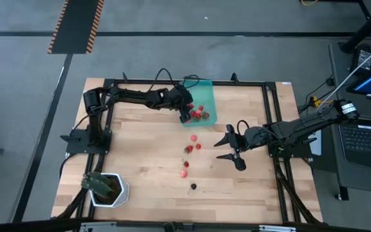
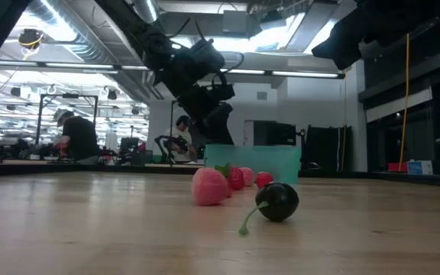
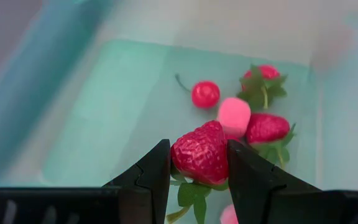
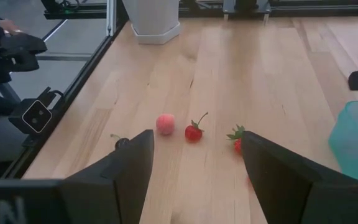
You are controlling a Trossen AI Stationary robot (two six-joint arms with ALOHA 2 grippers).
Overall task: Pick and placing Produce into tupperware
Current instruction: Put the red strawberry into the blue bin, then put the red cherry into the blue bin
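Near edge of the light wooden table (image 1: 147, 187): white angular pot with a green plant (image 1: 107, 189) at the near left corner, not part of the job. Moving in, a small dark berry with a green stem (image 2: 276, 202) lies alone, then a pale pink rounded fruit (image 2: 209, 186) just behind it, then a loose scatter of small red strawberry-like fruits (image 1: 192, 143) up the middle of the table, apart from each other. Right gripper (image 1: 232, 148) hangs over the right half of the table, near that scatter, jaws spread wide and holding nothing; it looks to be waiting. Far edge, middle: shallow rectangular translucent teal plastic container (image 1: 205, 88), a few red and pink fruits already lying in it. Left gripper (image 3: 197, 165) sits over the inside of the container, jaws pinched on a red strawberry with green leaves (image 3: 201, 154), berry hanging just above the container floor beside the ones already dropped. Step in hand, I'd say: the place of this berry. Next move calls for opening the jaws to drop it, lifting clear of the container wall, then reaching back to the nearest loose fruit. Roughly half the produce is still on the table.
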